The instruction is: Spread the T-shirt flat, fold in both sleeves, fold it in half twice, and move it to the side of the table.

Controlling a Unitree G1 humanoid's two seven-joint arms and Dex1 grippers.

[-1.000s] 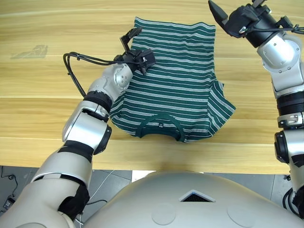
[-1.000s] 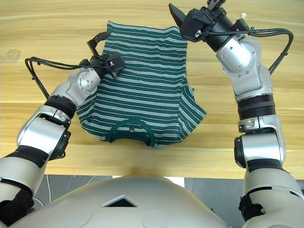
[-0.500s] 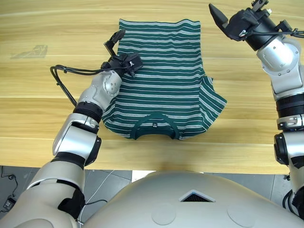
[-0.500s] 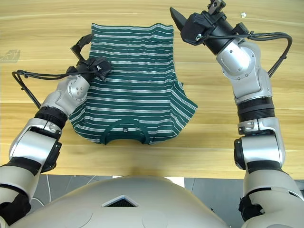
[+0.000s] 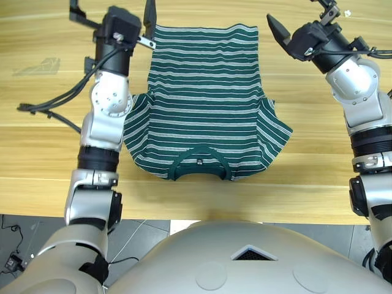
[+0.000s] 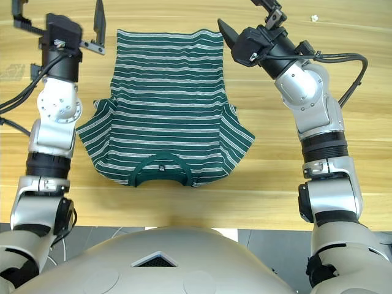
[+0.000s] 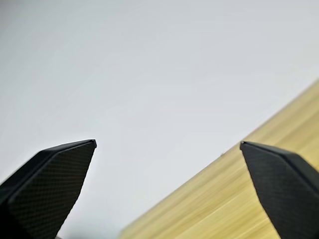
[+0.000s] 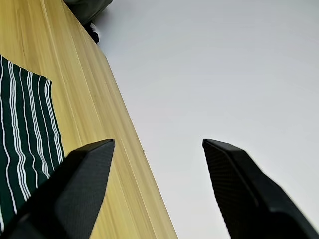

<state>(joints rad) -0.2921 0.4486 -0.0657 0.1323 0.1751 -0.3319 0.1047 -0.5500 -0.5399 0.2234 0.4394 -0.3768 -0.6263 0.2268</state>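
The T-shirt (image 5: 205,110) lay flat at the middle of the counter (image 5: 49,153), collar at 6 o'clock and hem at 12 o'clock, so the spreading looked done. Its left sleeve (image 5: 138,116) at 9 o'clock and right sleeve (image 5: 275,125) at 3 o'clock stuck out unfolded. The left end effector (image 5: 113,12) hung at 11 o'clock beside the hem corner, spread wide and holding nothing. The right end effector (image 5: 300,21), at 1 o'clock, was partly open and bare. Both sleeve folds, both halvings and the move aside remained.
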